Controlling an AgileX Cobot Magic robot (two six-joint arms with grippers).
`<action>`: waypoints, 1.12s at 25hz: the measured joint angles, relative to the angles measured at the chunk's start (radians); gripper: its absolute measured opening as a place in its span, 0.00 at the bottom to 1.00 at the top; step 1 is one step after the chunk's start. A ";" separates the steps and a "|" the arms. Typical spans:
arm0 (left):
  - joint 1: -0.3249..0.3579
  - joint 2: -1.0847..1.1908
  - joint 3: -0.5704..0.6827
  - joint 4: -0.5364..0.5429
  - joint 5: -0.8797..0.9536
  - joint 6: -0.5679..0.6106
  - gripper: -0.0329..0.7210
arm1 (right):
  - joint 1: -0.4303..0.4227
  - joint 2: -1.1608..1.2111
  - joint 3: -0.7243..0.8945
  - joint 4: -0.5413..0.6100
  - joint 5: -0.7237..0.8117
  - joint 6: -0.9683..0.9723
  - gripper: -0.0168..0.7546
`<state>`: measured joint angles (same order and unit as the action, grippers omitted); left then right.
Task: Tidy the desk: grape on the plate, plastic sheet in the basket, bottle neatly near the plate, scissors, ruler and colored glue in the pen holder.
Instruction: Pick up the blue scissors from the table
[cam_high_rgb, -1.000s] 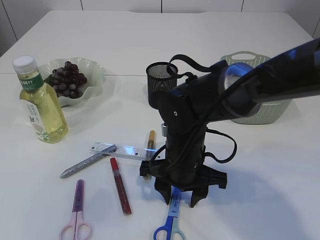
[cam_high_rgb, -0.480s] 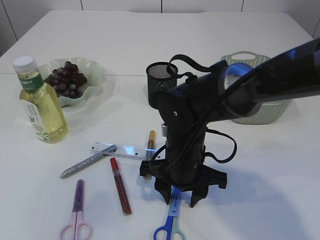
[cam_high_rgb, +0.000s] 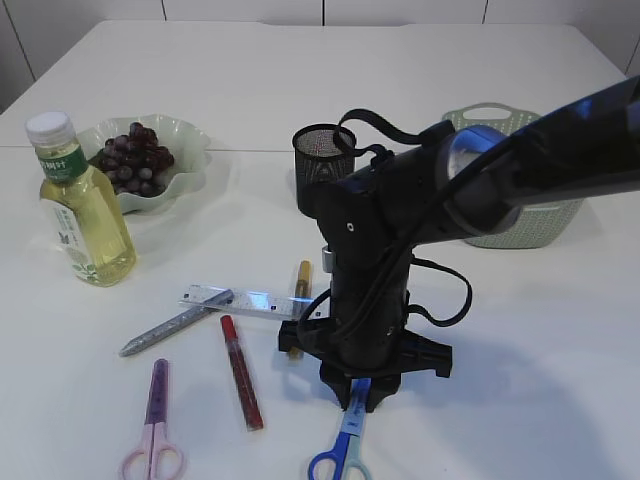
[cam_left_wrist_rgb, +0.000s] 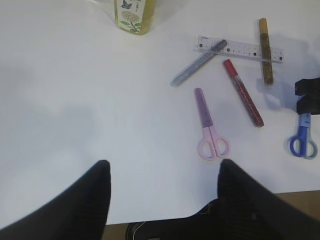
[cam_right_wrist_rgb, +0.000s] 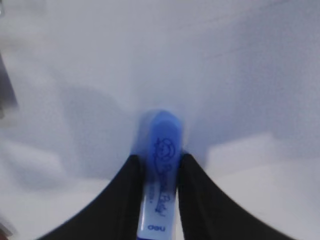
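My right gripper (cam_high_rgb: 360, 398) (cam_right_wrist_rgb: 161, 162) points down at the table front and is shut on the blade end of the blue scissors (cam_high_rgb: 340, 455) (cam_right_wrist_rgb: 161, 150). Pink scissors (cam_high_rgb: 153, 425) lie at the front left. The clear ruler (cam_high_rgb: 245, 300) lies among silver glue (cam_high_rgb: 175, 323), red glue (cam_high_rgb: 241, 372) and gold glue (cam_high_rgb: 299, 290). The black mesh pen holder (cam_high_rgb: 322, 160) stands behind the arm. Grapes (cam_high_rgb: 135, 158) sit on the plate (cam_high_rgb: 190, 140), with the bottle (cam_high_rgb: 85, 215) upright beside it. My left gripper (cam_left_wrist_rgb: 162, 172) hangs open over bare table. The plastic sheet is out of view.
A pale green basket (cam_high_rgb: 520, 225) stands at the right, partly hidden by the right arm. The table's front edge (cam_left_wrist_rgb: 200, 214) lies just beneath my left gripper's fingers. White table stretches to the left of the pink scissors (cam_left_wrist_rgb: 209, 125).
The right gripper's fingers have closed from wide apart onto the blue scissors. The left gripper and the other objects have not moved.
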<state>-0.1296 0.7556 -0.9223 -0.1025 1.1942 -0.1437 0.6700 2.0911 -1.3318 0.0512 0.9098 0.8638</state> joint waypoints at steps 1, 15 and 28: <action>0.000 0.000 0.000 0.000 0.000 0.000 0.69 | 0.000 0.000 0.000 0.000 0.000 0.000 0.30; 0.000 0.000 0.000 0.001 0.000 0.001 0.69 | 0.000 0.000 0.000 0.000 0.016 -0.026 0.29; 0.000 0.000 0.000 0.002 0.002 0.001 0.69 | 0.000 0.000 -0.002 -0.002 0.050 -0.081 0.29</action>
<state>-0.1296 0.7556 -0.9223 -0.1001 1.1964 -0.1430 0.6700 2.0911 -1.3342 0.0492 0.9593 0.7831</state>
